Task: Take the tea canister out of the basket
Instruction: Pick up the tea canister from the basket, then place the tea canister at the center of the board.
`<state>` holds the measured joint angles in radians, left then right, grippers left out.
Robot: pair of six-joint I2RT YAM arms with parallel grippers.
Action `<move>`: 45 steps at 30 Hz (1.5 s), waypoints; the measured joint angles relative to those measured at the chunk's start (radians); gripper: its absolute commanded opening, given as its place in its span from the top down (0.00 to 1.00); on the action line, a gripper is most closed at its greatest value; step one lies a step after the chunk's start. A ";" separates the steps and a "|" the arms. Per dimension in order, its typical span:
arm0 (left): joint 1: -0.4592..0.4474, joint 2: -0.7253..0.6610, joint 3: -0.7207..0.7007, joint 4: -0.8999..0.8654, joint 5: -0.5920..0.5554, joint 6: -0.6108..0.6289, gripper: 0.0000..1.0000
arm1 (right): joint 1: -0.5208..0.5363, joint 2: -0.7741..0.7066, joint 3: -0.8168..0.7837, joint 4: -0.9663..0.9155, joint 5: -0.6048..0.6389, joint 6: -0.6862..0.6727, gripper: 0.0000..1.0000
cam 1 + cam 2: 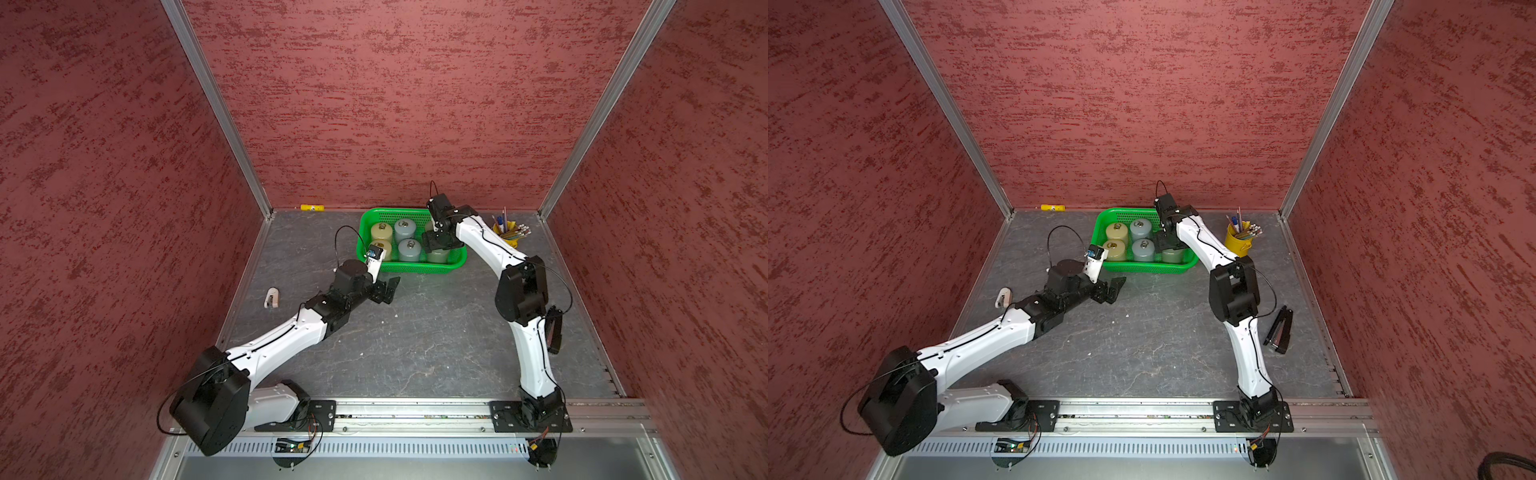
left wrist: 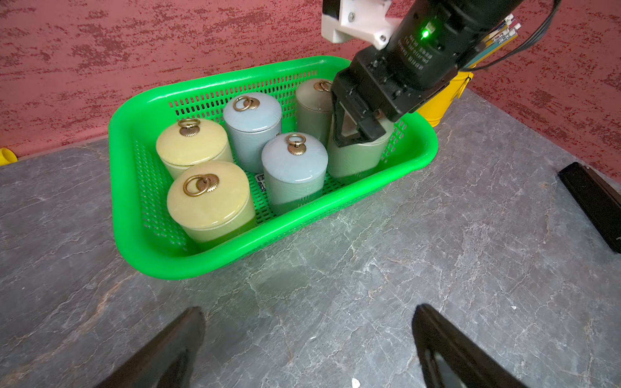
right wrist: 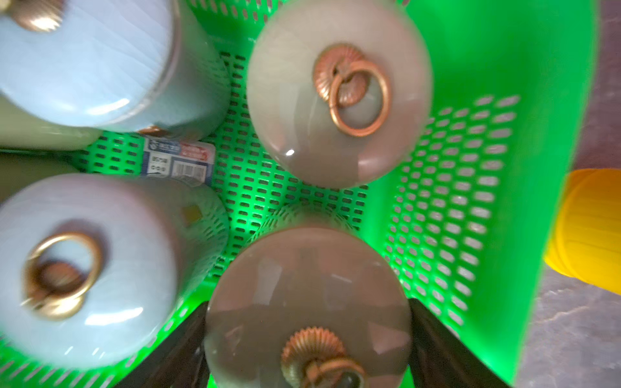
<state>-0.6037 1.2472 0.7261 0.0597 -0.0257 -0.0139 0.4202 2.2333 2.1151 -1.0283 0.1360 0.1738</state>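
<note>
The right gripper (image 2: 356,134) is clamping the sage-green ceramic tea canister (image 2: 356,161), which is sitting in a corner of the bright green perforated plastic basket (image 2: 235,248), seemingly not lifted yet. It wants a straight rise, clearing the pale-blue neighbouring canister (image 2: 294,168) and the rim. The left gripper (image 2: 302,349) is idling with its jaws spread wide.

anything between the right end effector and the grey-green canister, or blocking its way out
Nothing visible: the right end effector grips the grey-green lidded tea canister; a pale-blue canister and the green perforated plastic basket's low wall stand beside it.
</note>
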 measured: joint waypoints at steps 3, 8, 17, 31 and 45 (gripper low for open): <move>0.000 0.000 0.002 0.000 0.002 0.000 0.00 | 0.000 -0.050 -0.003 0.000 0.000 -0.007 1.00; 0.000 0.000 0.006 0.000 0.002 -0.008 0.00 | 0.010 -0.138 -0.003 -0.001 0.002 -0.024 1.00; 0.010 -0.001 0.011 -0.003 0.002 -0.039 0.00 | 0.095 -0.267 -0.046 0.008 -0.006 -0.077 1.00; 0.322 -0.160 0.124 -0.273 0.029 -0.184 0.00 | 0.260 -0.369 -0.236 0.103 -0.145 -0.126 1.00; 0.405 -0.172 0.134 -0.404 0.029 -0.242 0.00 | 0.422 -0.223 -0.234 0.148 -0.154 -0.110 1.00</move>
<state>-0.1989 1.0752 0.8597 -0.3447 0.0036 -0.2558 0.8425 2.0102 1.8809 -0.8806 -0.0177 0.0635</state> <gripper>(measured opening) 0.997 0.847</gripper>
